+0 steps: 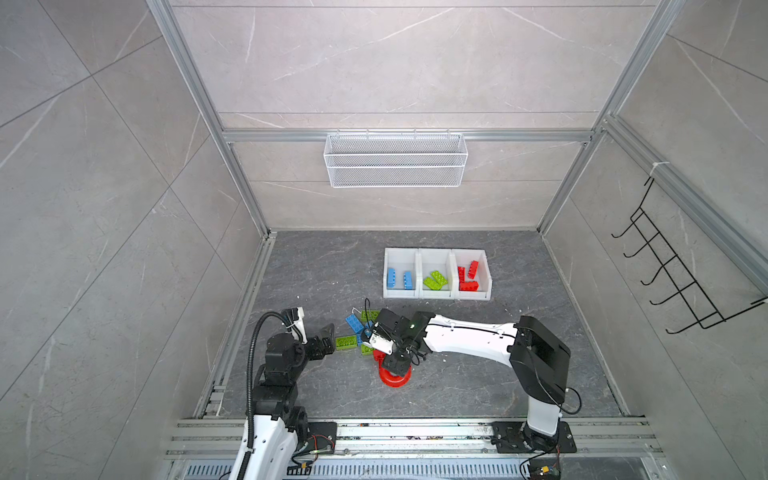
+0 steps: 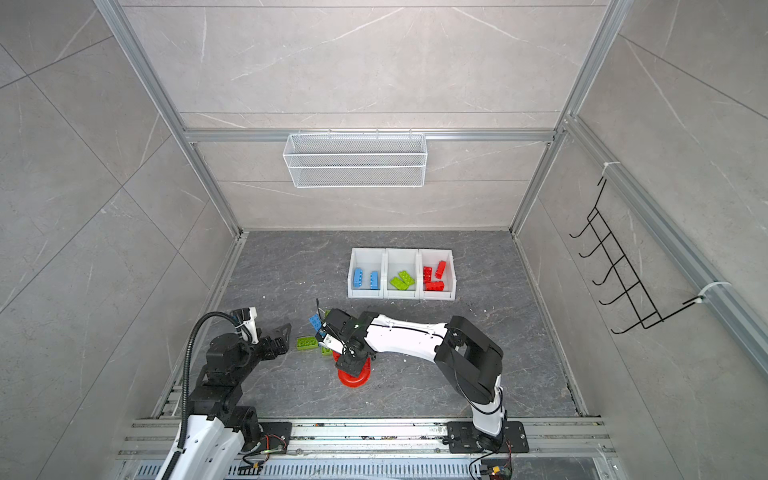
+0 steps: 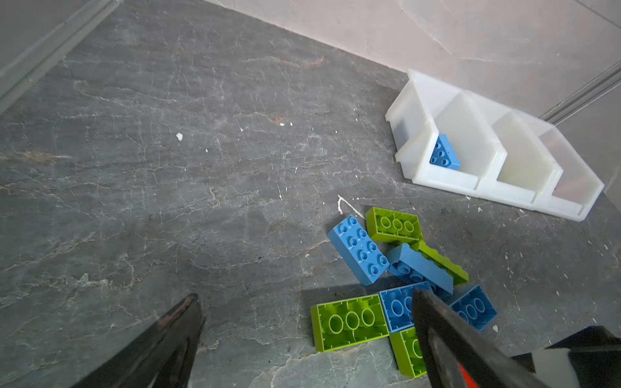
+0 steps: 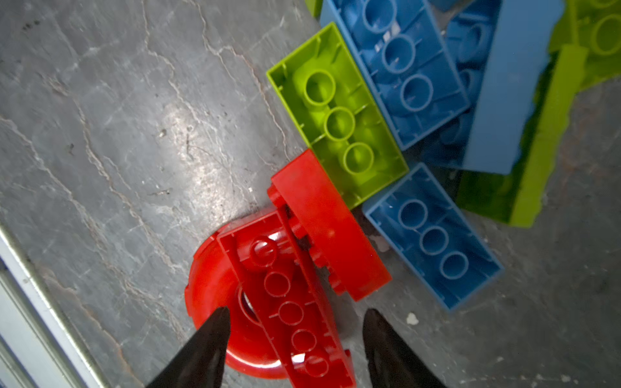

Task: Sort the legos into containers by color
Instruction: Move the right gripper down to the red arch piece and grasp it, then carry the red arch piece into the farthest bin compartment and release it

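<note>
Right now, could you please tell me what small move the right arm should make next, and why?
Probably close the fingers of the right gripper on the red arch piece: they stand apart on either side of its upturned base, and it lies outside the right-hand bin holding red bricks.

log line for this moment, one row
right tool: open over red arch | left tool: open, beside loose bricks | bins: partly filled

Left arm: white lower shell with small holes, black joint housings, ribbed black conduit arching over them. Right arm: white forearm shell, thin black cable along it, small green light by the wrist, bulky black elbow, black base plate. Right hand: black tapered fingers.
</note>
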